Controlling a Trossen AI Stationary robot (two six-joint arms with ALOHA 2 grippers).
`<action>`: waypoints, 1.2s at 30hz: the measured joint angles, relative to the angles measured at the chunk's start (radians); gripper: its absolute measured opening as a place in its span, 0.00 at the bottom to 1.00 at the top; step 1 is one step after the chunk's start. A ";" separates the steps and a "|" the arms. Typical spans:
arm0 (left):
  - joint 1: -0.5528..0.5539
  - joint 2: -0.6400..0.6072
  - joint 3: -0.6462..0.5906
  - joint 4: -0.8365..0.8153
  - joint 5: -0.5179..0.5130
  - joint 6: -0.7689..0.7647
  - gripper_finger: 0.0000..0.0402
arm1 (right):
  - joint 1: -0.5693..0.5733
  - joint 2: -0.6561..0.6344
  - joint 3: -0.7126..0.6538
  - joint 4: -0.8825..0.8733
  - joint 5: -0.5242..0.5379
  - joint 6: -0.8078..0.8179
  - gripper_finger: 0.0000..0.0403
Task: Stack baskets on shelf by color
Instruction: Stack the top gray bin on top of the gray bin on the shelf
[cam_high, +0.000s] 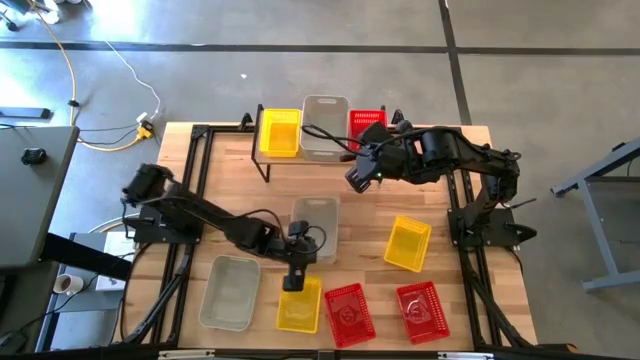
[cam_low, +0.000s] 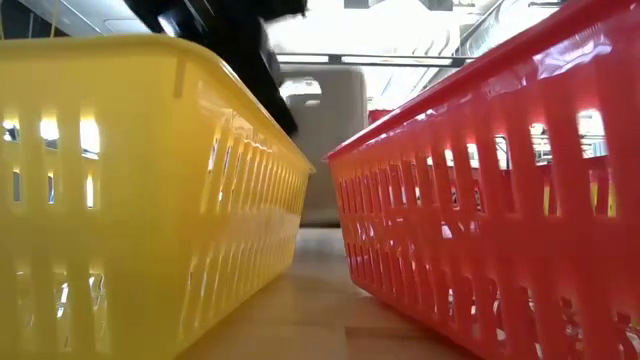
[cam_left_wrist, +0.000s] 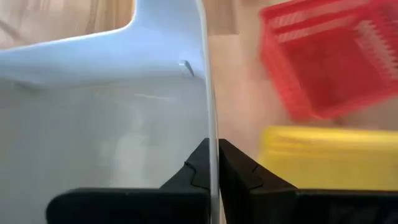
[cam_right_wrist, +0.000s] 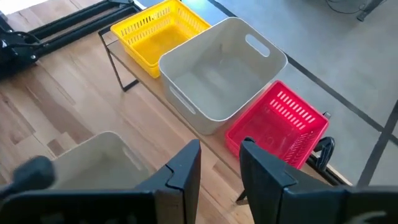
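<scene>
On the shelf (cam_high: 262, 160) at the far middle sit a yellow basket (cam_high: 280, 132), a grey-white basket (cam_high: 324, 125) and a red basket (cam_high: 367, 124). My left gripper (cam_high: 298, 252) is shut on another grey-white basket (cam_high: 316, 222) at the table's middle. A grey-white basket (cam_high: 230, 292), two yellow baskets (cam_high: 299, 305) (cam_high: 408, 243) and two red baskets (cam_high: 349, 315) (cam_high: 422, 312) rest on the table. My right gripper (cam_right_wrist: 221, 165) hovers open above the table in front of the shelf, nothing between its fingers. My left gripper pinches the thin upper rim (cam_left_wrist: 211, 134) of the grey-white basket's side wall, one finger inside the basket and one outside. The fingers (cam_left_wrist: 239, 168) come slanting down from the table's left. Whether the basket's floor is clear of the table I cannot tell.
The yellow basket (cam_low: 130, 190) and a red basket (cam_low: 500, 210) stand close to the near edge with a narrow lane of wood between them. Black frame rails (cam_high: 190, 190) run along the table's left and right sides. Bare wood lies between the shelf and the held basket.
</scene>
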 joint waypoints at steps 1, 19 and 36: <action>-0.008 -0.024 0.000 -0.022 0.000 0.001 0.00 | -0.006 0.000 0.000 0.000 -0.003 -0.014 0.24; -0.036 -0.340 0.002 -0.326 -0.057 0.060 0.00 | -0.122 0.000 0.000 0.001 -0.045 -0.135 0.24; -0.037 -0.371 0.311 -0.613 -0.158 0.206 0.00 | -0.140 0.000 0.000 0.000 -0.089 0.002 0.24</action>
